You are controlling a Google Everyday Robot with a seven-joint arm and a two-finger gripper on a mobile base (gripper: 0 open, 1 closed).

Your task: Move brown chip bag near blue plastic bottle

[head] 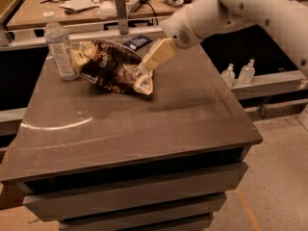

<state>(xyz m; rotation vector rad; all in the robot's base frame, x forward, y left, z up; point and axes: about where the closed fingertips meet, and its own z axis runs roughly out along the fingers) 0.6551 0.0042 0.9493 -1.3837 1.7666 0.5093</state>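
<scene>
The brown chip bag (108,66) lies crumpled on the dark table top (144,124) at the back left. Its left end touches or nearly touches the blue plastic bottle (60,47), which stands upright with a white cap and white label. My gripper (143,70), cream-coloured on a white arm, reaches in from the upper right and points down-left. Its tip is just above the bag's right, pale yellow end. I cannot tell whether it touches the bag.
A small flat dark-blue packet (137,42) lies at the table's back edge behind the bag. Two small clear bottles (228,74) stand on a low shelf to the right. A cluttered wooden bench (86,4) runs behind the table.
</scene>
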